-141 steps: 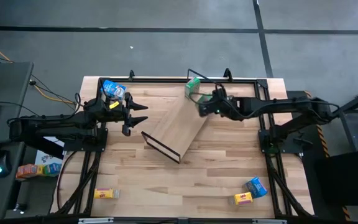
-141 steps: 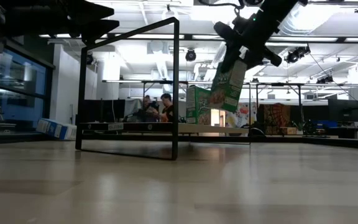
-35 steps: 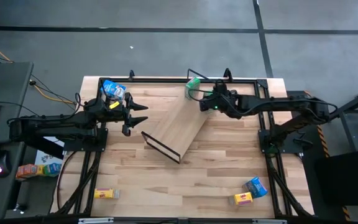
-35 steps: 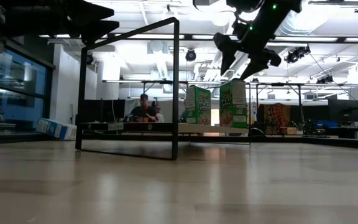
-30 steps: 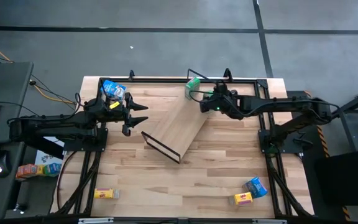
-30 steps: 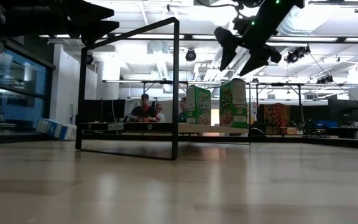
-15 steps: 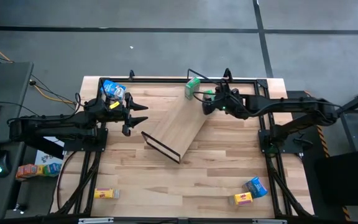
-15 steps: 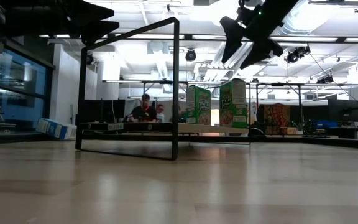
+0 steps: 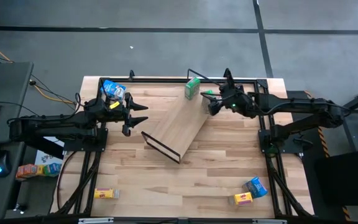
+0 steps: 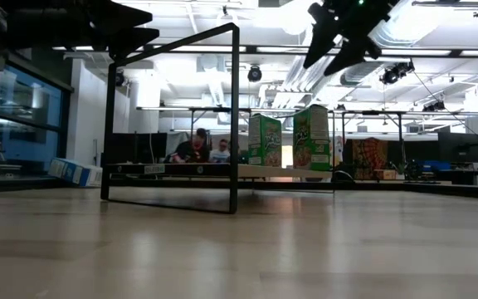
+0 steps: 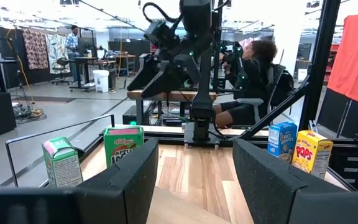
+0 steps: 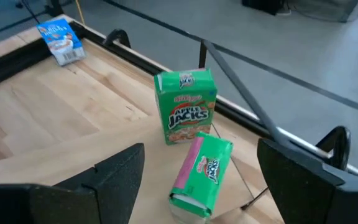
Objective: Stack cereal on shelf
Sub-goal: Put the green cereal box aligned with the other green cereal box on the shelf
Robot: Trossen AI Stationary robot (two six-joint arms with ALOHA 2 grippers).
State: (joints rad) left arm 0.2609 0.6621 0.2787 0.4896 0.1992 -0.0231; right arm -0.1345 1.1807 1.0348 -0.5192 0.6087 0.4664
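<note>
A: Where did the cereal sit, going from the near edge back?

B: At the lower right of the high view lay a yellow box (image 9: 243, 198) touching a blue box (image 9: 255, 186); another yellow box (image 9: 106, 193) lay lower left.

A: And the shelf?

B: The shelf (image 9: 178, 123) ran diagonally, long axis from lower left to upper right, with two green boxes (image 9: 192, 87) upright on its far end.

A: The grippers?

B: The right gripper (image 9: 211, 103) hung above that end, fingers spread wide, empty. The left gripper (image 9: 135, 117) waited at the left, partly open, empty; a second blue box (image 9: 113, 89) lay behind it.
</note>
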